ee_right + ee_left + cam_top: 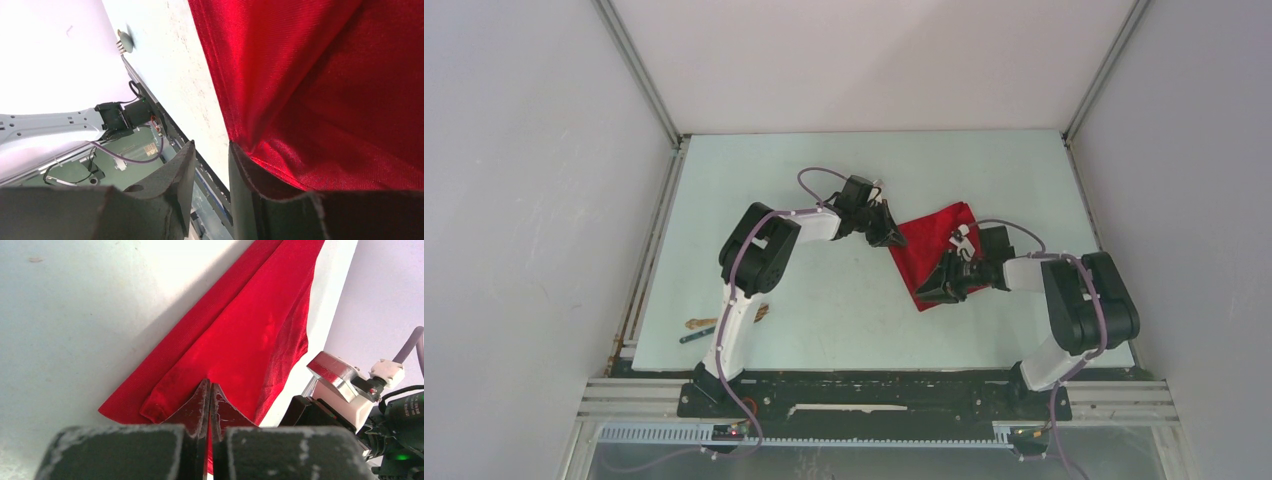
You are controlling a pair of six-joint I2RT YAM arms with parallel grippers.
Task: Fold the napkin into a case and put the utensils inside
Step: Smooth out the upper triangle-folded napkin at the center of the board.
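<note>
Mid-fold: left claw [210,390] clamped on the napkin [250,340] corner, right claw [211,147] part open with cloth draped over one finger, probably needing to close before pulling across

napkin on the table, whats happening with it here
Both arms are working on the red napkin, mid-fold. The left tool is shut, apparently pinching its left corner. The right tool is open at the near edge, cloth lying against one finger. The utensils lie untouched near the left arm's base.
</note>
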